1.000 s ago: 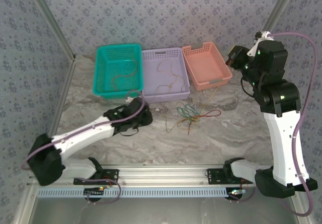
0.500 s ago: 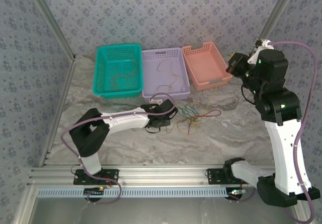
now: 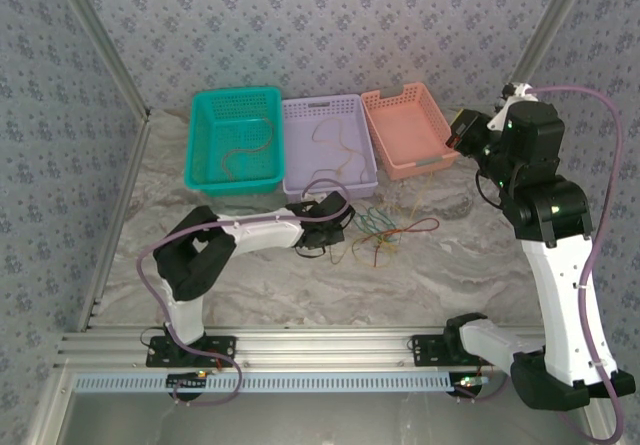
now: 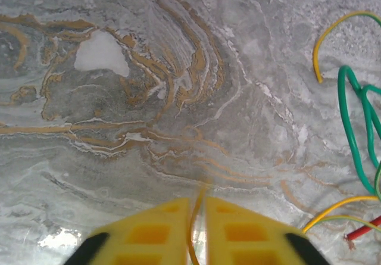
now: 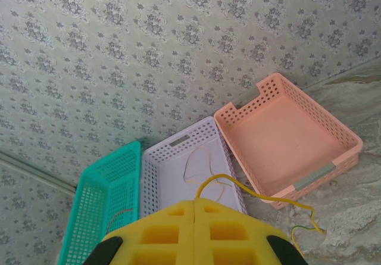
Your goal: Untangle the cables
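At the centre of the top view, on the marbled table (image 3: 450, 265) just below the lilac basket (image 3: 330, 102), the cables (image 3: 380, 229) lie in a loose knot of green loops, a red strand running right and thin yellow ends. The left claw (image 3: 336, 217) sits low at the knot's left edge. In its wrist view the yellow fingers (image 4: 158, 226) are drawn together, and a thin orange strand (image 4: 193, 235), blurred there, appears pinched between them. A green cable (image 4: 348, 128), a yellow curl (image 4: 321, 39) and a red end (image 4: 363, 232) lie at the right of that frame.

The right claw (image 3: 463, 131) hangs high at the right, beside the salmon basket (image 3: 368, 115). It is closed on a yellow wire (image 5: 262, 196) that arcs out from between its fingers towards the lower right. Whether that wire's far end is free of the knot cannot be told.

The step in hand looks like drawing single strands out of the clump. The next move probably calls for a slow pull on the orange strand away from the green loops, so that the whole knot is not dragged along. The teal basket (image 3: 200, 150) and the lilac one each hold a thin wire, while the salmon one looks bare.
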Robot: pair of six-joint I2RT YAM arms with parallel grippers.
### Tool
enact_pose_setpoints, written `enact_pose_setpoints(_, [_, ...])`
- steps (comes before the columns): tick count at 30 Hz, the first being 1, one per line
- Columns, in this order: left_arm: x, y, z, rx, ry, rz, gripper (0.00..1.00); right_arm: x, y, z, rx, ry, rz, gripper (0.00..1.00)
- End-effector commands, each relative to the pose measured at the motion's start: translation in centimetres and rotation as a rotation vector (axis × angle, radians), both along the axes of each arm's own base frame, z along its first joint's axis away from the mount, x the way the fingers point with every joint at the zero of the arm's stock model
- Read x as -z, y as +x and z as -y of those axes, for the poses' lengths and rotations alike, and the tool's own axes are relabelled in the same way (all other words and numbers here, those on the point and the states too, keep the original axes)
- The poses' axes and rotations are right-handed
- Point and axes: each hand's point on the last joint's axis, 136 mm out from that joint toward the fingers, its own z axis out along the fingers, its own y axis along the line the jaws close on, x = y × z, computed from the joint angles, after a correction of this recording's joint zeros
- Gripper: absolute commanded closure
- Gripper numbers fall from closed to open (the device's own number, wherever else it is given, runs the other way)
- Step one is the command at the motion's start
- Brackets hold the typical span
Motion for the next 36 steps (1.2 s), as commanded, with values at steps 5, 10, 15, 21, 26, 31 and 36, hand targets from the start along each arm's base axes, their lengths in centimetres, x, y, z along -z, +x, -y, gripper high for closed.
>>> enact_pose_setpoints(5, [-3.4,0.3,-3.6,-0.071,0.034,0.076,1.00,-0.3,-0.5,0.7,0.015,-0.001,0.016,1.00])
enact_pose_setpoints(10, [-10.7,0.1,-14.7,-0.229,0.156,0.195,1.00,0.9,0.0,2.9,0.088,-0.043,-0.018,1.00])
enact_pose_setpoints(15, [-15.3,-2.4,-27.7,-0.470,0.221,0.218,1.00,1.5,0.7,5.3,0.162,-0.046,-0.038,1.00])
enact_pose_setpoints(21, [-20.0,-4.5,-35.1,-0.623,0.104,0.289,1.00,2.8,1.6,6.8,0.208,-0.039,-0.066,1.00])
enact_pose_setpoints(26, [-23.7,-4.1,-37.6,-0.674,0.127,0.307,1.00,4.4,2.2,8.0,0.248,-0.052,-0.109,1.00])
enact_pose_setpoints(31, [-26.2,-3.5,-38.6,-0.696,0.140,0.338,1.00,6.2,2.5,9.2,0.280,-0.050,-0.147,1.00])
enact_pose_setpoints(36, [-27.2,-3.5,-39.2,-0.709,0.169,0.356,1.00,7.3,2.5,10.0,0.300,-0.050,-0.170,1.00])
